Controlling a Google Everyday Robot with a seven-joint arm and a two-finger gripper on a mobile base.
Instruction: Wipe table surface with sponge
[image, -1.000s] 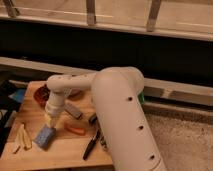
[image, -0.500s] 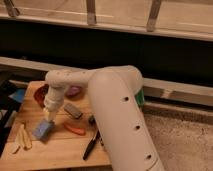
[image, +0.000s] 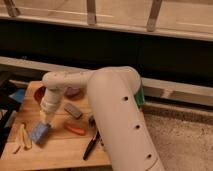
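Since earlier: sponge (image: 40, 132) dragged leftward; gripper (image: 46, 120) pinches it. We judge mid-wipe; next, sweep across table (image: 65, 150).

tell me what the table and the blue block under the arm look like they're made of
Table: looks like wood, matte light tan with a faint grain. Blue block: probably a foam sponge, dull and soft-edged, though its texture is hard to make out. The tool sits right at its top edge.
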